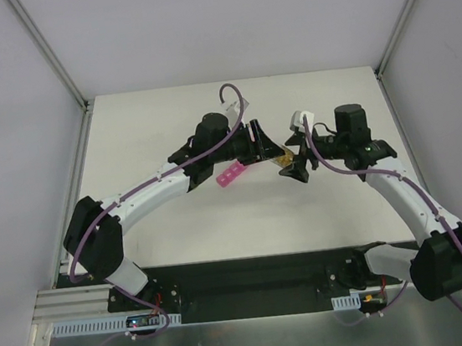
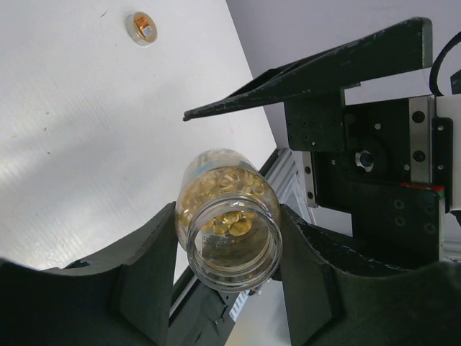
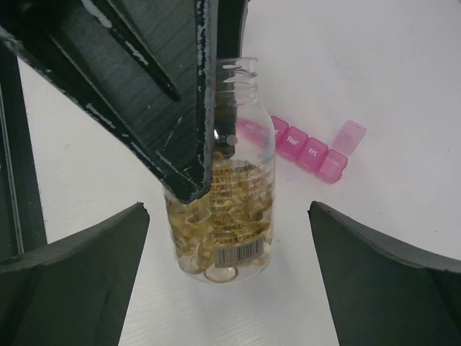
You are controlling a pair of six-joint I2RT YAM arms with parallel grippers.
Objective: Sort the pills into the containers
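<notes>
A small clear bottle [image 2: 229,216] full of amber pills [image 2: 234,225] sits between the fingers of my left gripper [image 2: 227,227], which is shut on it. The bottle's mouth is uncapped and faces the left wrist camera. In the right wrist view the same bottle [image 3: 234,209] lies midway between the wide-apart fingers of my right gripper [image 3: 227,209], which is open and not touching it. One left finger [image 3: 144,94] covers the bottle's upper left. The pink row of containers [image 3: 310,151] lies on the table just behind, one end lid [image 3: 350,135] flipped up. From above, the containers [image 1: 231,174] show under the left gripper [image 1: 269,150].
A small round amber-tinted cap [image 2: 142,27] lies alone on the white table [image 2: 65,144]. The right gripper [image 1: 296,165] and the left one nearly meet at the table's middle. Grey walls enclose the table on three sides. A black rail [image 1: 252,276] runs along the near edge.
</notes>
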